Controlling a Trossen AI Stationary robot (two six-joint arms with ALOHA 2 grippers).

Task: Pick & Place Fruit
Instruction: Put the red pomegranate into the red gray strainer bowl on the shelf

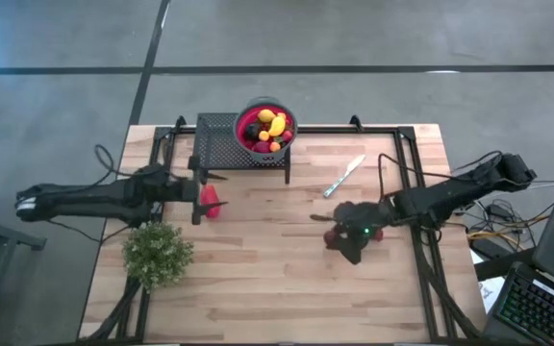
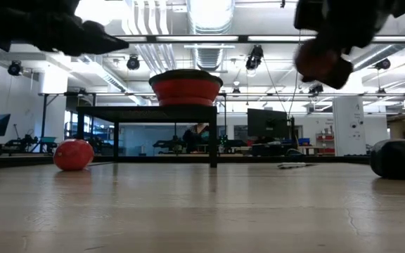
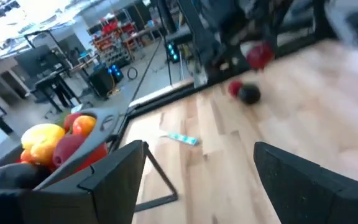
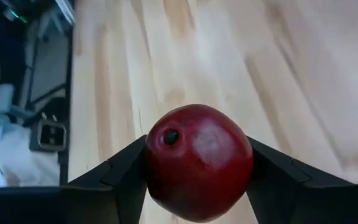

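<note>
A grey bowl with a red inside [image 1: 265,127] holds several toy fruits and stands on a black mesh stand [image 1: 221,141] at the table's far middle. My right gripper [image 4: 197,180] is right of centre, above the table, shut on a dark red fruit [image 2: 320,60]. My left gripper [image 3: 197,180] hangs open at the left, pointing level toward the right, nothing between its fingers. Below it a red fruit [image 2: 74,154] rests on the table. A dark fruit [image 3: 249,94] and a small red one [image 3: 235,89] lie under the right arm. My right gripper pinches the dark red fruit between its two fingers, on two opposite sides [image 4: 151,171]. The fingers slant down from the table's right side. The fruit is lifted clear of the table, its small dark pit [image 4: 171,137] turned toward the wrist.
A silver knife [image 1: 344,176] lies right of the stand. A bushy green plant [image 1: 157,252] stands at the near left. Black frame rails [image 1: 421,259] run along the table's sides. Bare wood lies in the near middle.
</note>
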